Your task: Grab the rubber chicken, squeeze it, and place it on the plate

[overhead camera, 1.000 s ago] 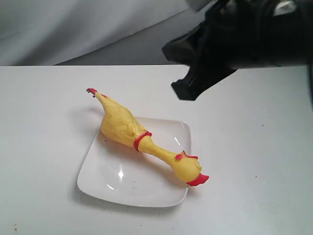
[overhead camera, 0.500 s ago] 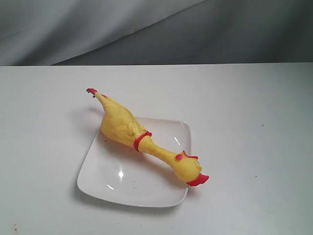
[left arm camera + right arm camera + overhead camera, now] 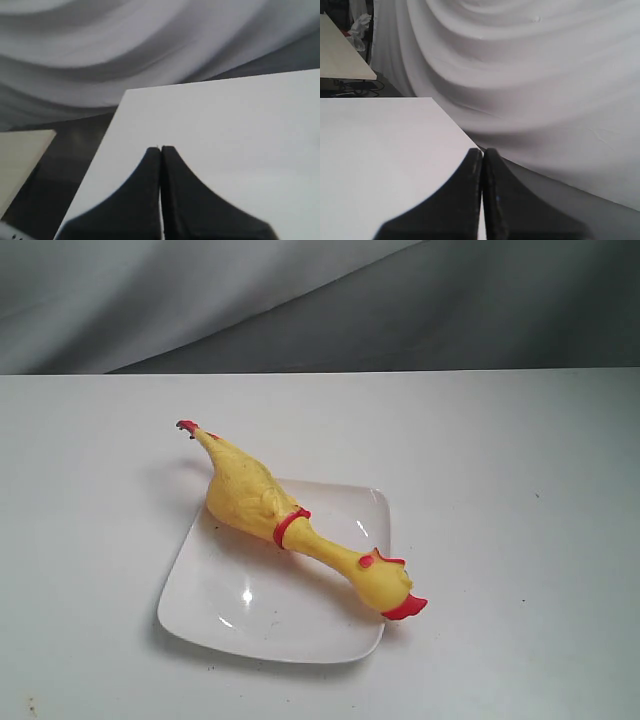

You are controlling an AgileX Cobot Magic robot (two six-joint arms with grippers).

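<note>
plate (image 3: 230, 610) on white table (image 3: 520, 500) | rubber chicken (image 3: 245, 495) lies diagonally across plate, head past near-right rim, red feet past far-left corner | left gripper (image 3: 160, 148) pressed together, empty, over table edge | right gripper (image 3: 482, 150) pressed together, empty | grey cloth (image 3: 200, 300) behind

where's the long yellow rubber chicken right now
The yellow rubber chicken lies diagonally across the glossy white square plate, left of centre in the exterior view, feet overhanging its far-left edge, head at its near-right corner.
</note>
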